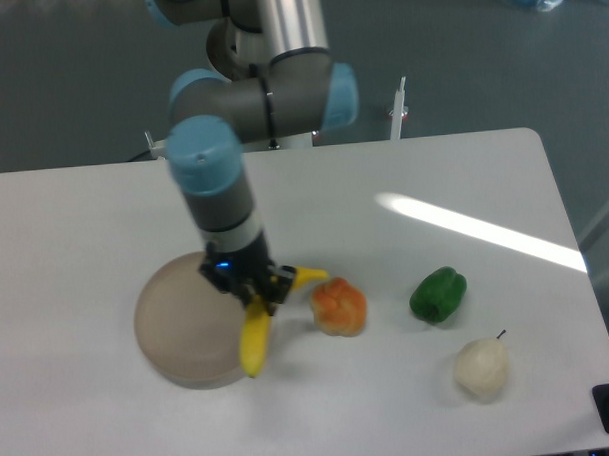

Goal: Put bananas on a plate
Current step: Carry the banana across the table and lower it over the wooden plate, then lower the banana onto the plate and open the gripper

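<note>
The yellow banana (255,335) hangs in my gripper (246,289), which is shut on its middle. One end of the banana points down over the plate's right rim, and the other end sticks out to the right toward the orange-brown bread roll. The beige plate (178,322) lies at the left of the table, with its right part hidden behind the gripper and banana. I cannot tell whether the banana touches the plate.
An orange-brown bread roll sits just right of the banana. A green pepper (437,294) and a whitish pear (482,368) lie further right. The arm's base post (268,49) stands at the back behind the table.
</note>
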Controlling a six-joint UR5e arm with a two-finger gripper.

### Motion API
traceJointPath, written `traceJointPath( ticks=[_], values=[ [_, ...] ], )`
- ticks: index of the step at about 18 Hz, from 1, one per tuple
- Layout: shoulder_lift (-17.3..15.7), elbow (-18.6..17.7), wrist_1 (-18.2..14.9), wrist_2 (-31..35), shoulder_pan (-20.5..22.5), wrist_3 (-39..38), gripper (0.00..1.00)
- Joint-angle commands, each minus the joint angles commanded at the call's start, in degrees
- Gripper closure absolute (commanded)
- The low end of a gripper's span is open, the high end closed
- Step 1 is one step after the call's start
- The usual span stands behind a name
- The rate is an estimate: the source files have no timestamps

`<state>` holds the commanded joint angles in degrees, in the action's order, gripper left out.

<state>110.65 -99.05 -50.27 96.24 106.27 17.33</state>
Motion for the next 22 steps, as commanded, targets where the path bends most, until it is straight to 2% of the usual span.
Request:
traceJointPath(
  ticks=[5, 8, 12, 22],
  values=[
    [0.7, -2.3, 0.0, 1.3, -2.2, 0.7, 0.68],
    [1.6, -2.5, 0.0, 1.6, -2.7, 1.6, 0.68],
    [2.0, -4.0, 0.4, 4.8, -3.5, 9.8, 0.68],
    [4.2, -4.1, 1.1, 6.1, -4.8, 9.2, 0.68]
  ],
)
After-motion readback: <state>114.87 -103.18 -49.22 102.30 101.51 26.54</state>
